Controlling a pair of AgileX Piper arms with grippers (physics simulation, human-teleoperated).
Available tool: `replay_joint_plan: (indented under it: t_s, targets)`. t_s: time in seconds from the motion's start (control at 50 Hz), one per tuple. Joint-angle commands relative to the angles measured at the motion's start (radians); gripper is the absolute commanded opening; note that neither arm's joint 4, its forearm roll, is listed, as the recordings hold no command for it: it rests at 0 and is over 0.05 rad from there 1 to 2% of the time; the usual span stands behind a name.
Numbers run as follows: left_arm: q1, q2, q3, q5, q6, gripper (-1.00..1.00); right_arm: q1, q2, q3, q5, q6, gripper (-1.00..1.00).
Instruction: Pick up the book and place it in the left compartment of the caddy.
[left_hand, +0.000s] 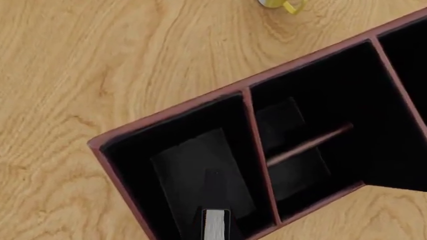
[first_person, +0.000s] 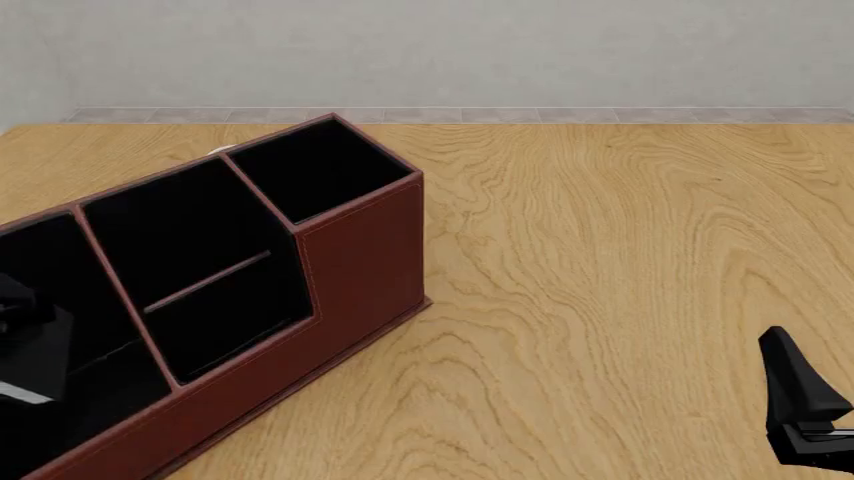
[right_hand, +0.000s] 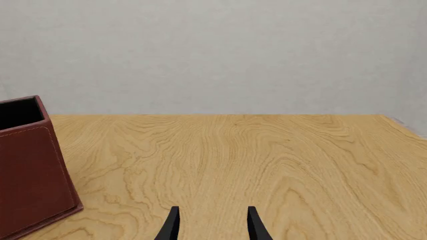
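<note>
The caddy (first_person: 360, 260) is a long red-brown organiser with a black interior, running from the near left to the far middle of the table. In the left wrist view I look down into the caddy (left_hand: 248, 120). The book (left_hand: 215, 224) shows edge-on, white pages between black covers, held in my left gripper over the left compartment (left_hand: 193, 165). In the front view my left gripper (first_person: 24, 345) is at the far left edge, down in the left compartment (first_person: 94, 385), and the book's white edge (first_person: 19, 392) shows there. My right gripper (right_hand: 212, 227) is open and empty, low over bare table at the near right (first_person: 798, 400).
The middle section (left_hand: 313, 125) has a shelf bar (left_hand: 308, 144) across it. A small yellow and white object (left_hand: 283, 4) lies on the table beyond the caddy. The wooden table (first_person: 627, 250) runs to a grey wall at the back.
</note>
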Motion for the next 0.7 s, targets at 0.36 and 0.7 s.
replay_joint_plan:
  t_s: [0.36, 0.7]
  targets:
    - [0.01, 0.054, 0.046, -0.085, 0.02, -1.0, 0.0, -0.003, 0.003, -0.001, 0.0, 1.0]
    - [0.013, 0.08, 0.071, -0.125, 0.019, -1.0, 0.0, -0.003, 0.003, -0.001, 0.0, 1.0]
